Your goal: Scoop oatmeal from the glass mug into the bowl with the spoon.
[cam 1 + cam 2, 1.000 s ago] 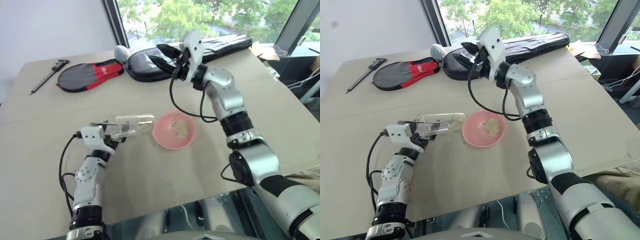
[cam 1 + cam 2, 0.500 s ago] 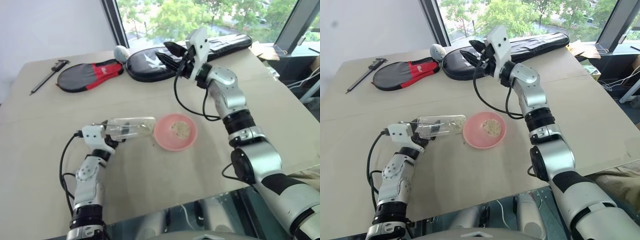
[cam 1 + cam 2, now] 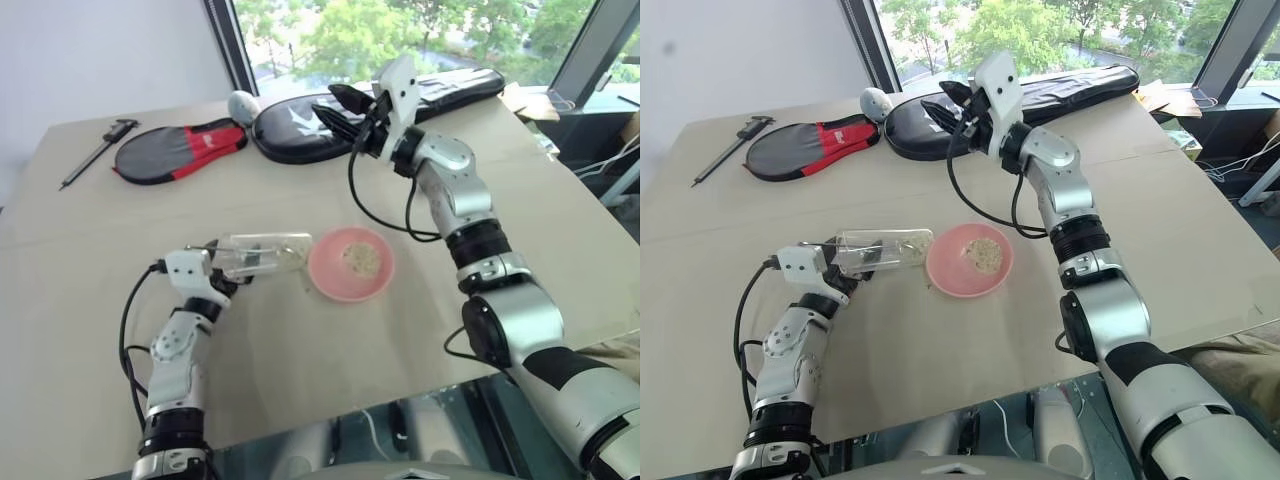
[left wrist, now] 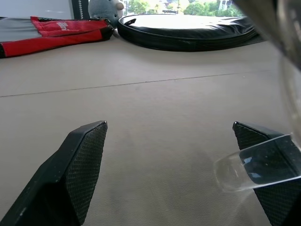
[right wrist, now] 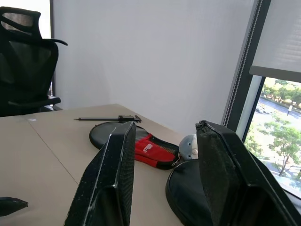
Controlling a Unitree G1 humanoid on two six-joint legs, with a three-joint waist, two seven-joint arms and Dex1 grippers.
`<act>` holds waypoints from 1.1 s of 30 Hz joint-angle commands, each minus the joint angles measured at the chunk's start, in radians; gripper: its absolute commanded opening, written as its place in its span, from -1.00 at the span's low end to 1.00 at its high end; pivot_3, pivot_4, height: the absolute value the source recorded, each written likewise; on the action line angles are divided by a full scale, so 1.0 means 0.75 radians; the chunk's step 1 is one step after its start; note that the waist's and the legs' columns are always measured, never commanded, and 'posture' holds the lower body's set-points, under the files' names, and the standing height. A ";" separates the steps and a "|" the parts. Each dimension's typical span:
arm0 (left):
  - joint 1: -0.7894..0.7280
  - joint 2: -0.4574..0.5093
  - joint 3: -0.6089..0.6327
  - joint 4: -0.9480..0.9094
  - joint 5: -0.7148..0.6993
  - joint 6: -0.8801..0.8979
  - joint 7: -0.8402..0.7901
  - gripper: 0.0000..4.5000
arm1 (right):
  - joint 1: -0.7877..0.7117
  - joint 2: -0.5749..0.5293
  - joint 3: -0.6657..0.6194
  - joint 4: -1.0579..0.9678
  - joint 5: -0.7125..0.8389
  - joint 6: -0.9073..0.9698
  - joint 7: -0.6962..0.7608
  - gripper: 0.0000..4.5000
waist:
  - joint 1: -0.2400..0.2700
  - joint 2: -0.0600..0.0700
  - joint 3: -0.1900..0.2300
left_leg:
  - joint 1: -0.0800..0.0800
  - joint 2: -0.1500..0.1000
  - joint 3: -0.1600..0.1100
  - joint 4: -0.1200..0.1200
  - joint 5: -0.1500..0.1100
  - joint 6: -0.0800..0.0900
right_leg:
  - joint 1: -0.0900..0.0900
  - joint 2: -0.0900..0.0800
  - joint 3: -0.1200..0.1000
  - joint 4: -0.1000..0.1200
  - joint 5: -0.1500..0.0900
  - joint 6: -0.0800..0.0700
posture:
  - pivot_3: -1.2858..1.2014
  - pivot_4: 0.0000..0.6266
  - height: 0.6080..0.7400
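Observation:
The glass mug [image 3: 264, 254] lies on its side, base toward the pink bowl [image 3: 322, 272], with oatmeal [image 3: 291, 257] gathered near its base. More oatmeal [image 3: 359, 259] sits in the bowl's middle. My left gripper [image 3: 236, 256] is open wide at the mug's mouth. In the left wrist view the gap between the fingers [image 4: 80, 165] is empty, and the mug [image 4: 256, 162] rests over one finger only. My right gripper [image 3: 336, 100] hangs open and empty above the far side of the table; its fingers [image 5: 110, 179] stand apart. The spoon is in the mug, its handle poking out.
A round black racket bag [image 3: 295, 128] and a long black bag [image 3: 455, 88] lie under and behind my right gripper. A red-and-black racket cover [image 3: 180, 150], a black caliper [image 3: 98, 147] and a grey plush toy [image 3: 243, 104] sit at the far left.

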 commanded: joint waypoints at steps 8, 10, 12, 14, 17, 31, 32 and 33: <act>-0.052 0.047 -0.004 -0.124 0.022 0.032 0.011 0.98 | -0.049 -0.003 -0.014 -0.021 0.019 -0.024 -0.009 -0.08 | -0.001 -0.001 0.001 | -0.001 0.000 0.000 0.000 0.000 0.000 | -0.001 0.000 0.000 0.000 0.000 0.000 | 0.03 -0.52 1.00; -0.066 0.060 0.001 -0.156 0.025 0.044 0.022 0.98 | -0.049 -0.003 -0.015 -0.021 0.020 -0.024 -0.010 -0.08 | 0.000 -0.001 0.001 | -0.002 0.000 -0.001 0.000 0.000 0.000 | -0.001 0.000 0.000 0.000 0.000 0.000 | 0.03 -0.52 1.00; -0.072 0.067 0.004 -0.177 0.027 0.053 0.028 0.98 | -0.048 -0.003 -0.015 -0.023 0.020 -0.024 -0.011 -0.08 | -0.001 -0.001 0.002 | -0.002 0.000 -0.001 0.000 0.000 0.000 | -0.002 0.000 -0.001 0.000 0.000 0.000 | 0.03 -0.52 1.00; -0.083 0.073 0.004 -0.205 0.036 0.063 0.042 0.98 | -0.047 -0.004 -0.016 -0.022 0.021 -0.024 -0.011 -0.08 | -0.002 -0.001 0.002 | -0.002 0.000 -0.001 0.000 0.000 0.000 | -0.002 0.000 0.000 -0.001 0.000 0.000 | 0.03 -0.52 1.00; -0.086 0.071 -0.003 -0.240 0.045 0.082 0.053 0.98 | -0.045 -0.004 -0.017 -0.022 0.021 -0.023 -0.012 -0.08 | -0.006 -0.001 0.002 | -0.002 0.000 0.000 0.000 0.000 0.000 | -0.002 0.000 0.000 -0.001 0.000 0.000 | 0.03 -0.52 1.00; -0.067 0.067 -0.029 -0.274 0.047 0.111 0.067 0.98 | -0.035 -0.015 -0.022 -0.030 0.021 -0.021 -0.019 -0.08 | -0.005 -0.001 0.002 | -0.003 0.000 0.000 0.000 0.000 -0.001 | -0.003 0.000 0.001 -0.001 0.000 0.000 | 0.03 -0.52 1.00; -0.066 0.067 -0.031 -0.276 0.046 0.112 0.066 0.98 | -0.034 -0.016 -0.022 -0.031 0.022 -0.021 -0.019 -0.08 | -0.005 -0.001 0.002 | -0.003 0.000 0.000 0.000 0.000 -0.001 | -0.003 0.000 0.001 -0.001 0.000 0.000 | 0.03 -0.52 1.00; -0.064 0.067 -0.033 -0.281 0.044 0.115 0.065 0.98 | -0.032 -0.016 -0.021 -0.035 0.022 -0.020 -0.021 -0.08 | -0.005 -0.001 0.002 | -0.003 0.000 0.000 0.000 0.000 -0.001 | -0.003 0.000 0.001 -0.001 0.000 0.000 | 0.03 -0.52 1.00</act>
